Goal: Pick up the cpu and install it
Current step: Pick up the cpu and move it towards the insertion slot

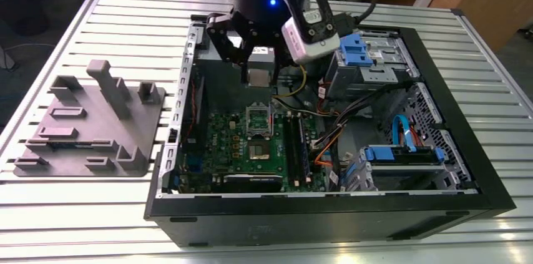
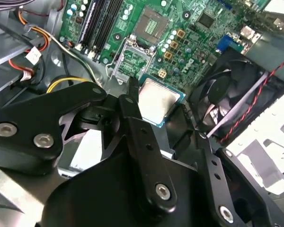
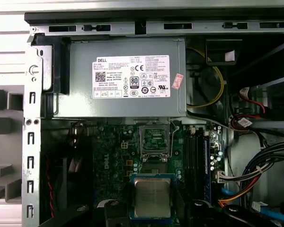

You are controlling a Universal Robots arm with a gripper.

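Observation:
My gripper (image 1: 259,72) hangs over the open computer case, shut on the cpu (image 1: 259,77), a small square chip with a silver-grey top. In both wrist views the cpu (image 2: 156,100) (image 3: 152,197) lies flat between the black fingers (image 2: 131,101), held by two opposite edges. It hovers above the green motherboard (image 1: 241,142), near the power supply end. Below and just ahead of it are the socket's metal frame (image 3: 155,140) (image 2: 131,59) and a dark square socket (image 2: 151,26) (image 1: 259,150). The cpu is well above the board and touches nothing but the fingers.
The black case wall (image 1: 333,217) rings the board. A grey power supply (image 3: 120,78) lies at one end, a black fan (image 2: 229,97) to the side, and memory slots (image 3: 196,161) and loose cables (image 1: 333,127) nearby. A grey fixture block (image 1: 87,120) sits at the exterior view's left.

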